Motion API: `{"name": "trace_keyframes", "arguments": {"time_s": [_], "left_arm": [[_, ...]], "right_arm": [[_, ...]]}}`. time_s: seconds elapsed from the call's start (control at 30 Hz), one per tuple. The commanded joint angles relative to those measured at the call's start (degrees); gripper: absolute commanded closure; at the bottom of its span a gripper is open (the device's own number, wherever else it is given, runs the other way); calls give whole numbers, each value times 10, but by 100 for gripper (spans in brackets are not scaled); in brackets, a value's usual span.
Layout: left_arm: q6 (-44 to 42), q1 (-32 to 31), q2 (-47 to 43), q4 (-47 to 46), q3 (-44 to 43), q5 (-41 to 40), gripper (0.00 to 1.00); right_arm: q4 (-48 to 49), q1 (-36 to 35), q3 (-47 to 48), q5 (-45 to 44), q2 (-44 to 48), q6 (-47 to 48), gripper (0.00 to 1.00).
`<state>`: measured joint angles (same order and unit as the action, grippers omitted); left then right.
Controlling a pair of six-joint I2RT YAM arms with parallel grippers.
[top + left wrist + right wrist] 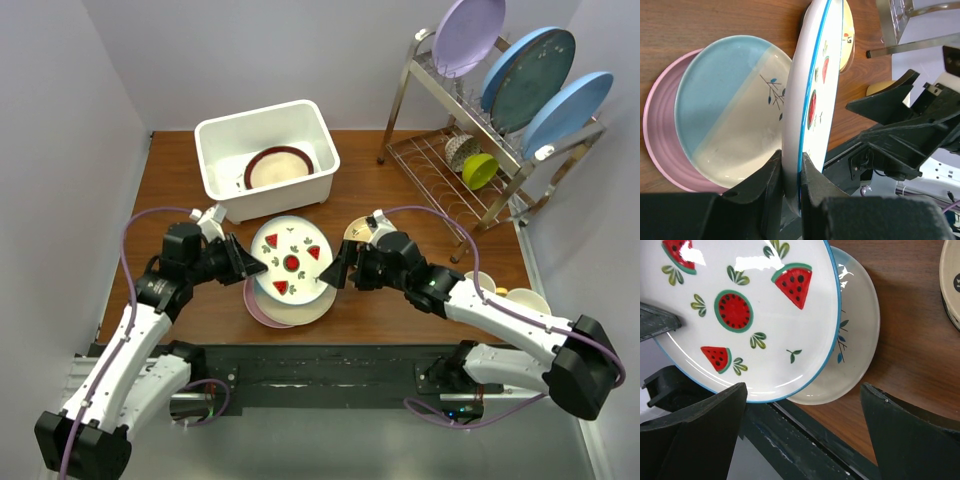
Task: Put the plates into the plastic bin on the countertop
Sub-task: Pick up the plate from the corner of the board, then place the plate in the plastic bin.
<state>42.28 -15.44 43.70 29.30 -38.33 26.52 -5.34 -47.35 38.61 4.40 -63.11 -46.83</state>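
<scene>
Pinching the left rim of the round white plate w/ red-green watermelon motifs (291, 260), the left gripper (245, 262) has both fingers (771, 172) clamped onto the edge, one on each face. The plate hangs over a stack of two: a pale blue & cream round plate (725, 100) on a pink round plate (657, 130). Whether its far edge touches the stack, can't tell. The right gripper (338, 268) sits just beside the plate's opposite rim, jaws spread wide, holding nothing.

Key relation: the white rectangular plastic bin (215, 130) lies beyond the held plate, toward the back & slightly left on the dark brown wood countertop (180, 180). The left arm is nearer to it. Inside already: a maroon-rimmed cream plate (277, 167), lying flat. Judging by this, the next move needs a carry up, away from the bases & over the bin's near wall, approx along the left arm's reach.
</scene>
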Motion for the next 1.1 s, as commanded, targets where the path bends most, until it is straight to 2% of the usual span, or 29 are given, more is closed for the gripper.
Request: {"name": "trace_keyframes", "arguments": {"time_s": [0.0,1.07], "left_arm": [[-4,-2,7,-58,-66,23,100],[-46,-1,196,-100,-242,25,100]], "right_arm": [[-2,-2,-9,-14,10,10,1],[-6,-2,-21,-7,14,26,1]]}}
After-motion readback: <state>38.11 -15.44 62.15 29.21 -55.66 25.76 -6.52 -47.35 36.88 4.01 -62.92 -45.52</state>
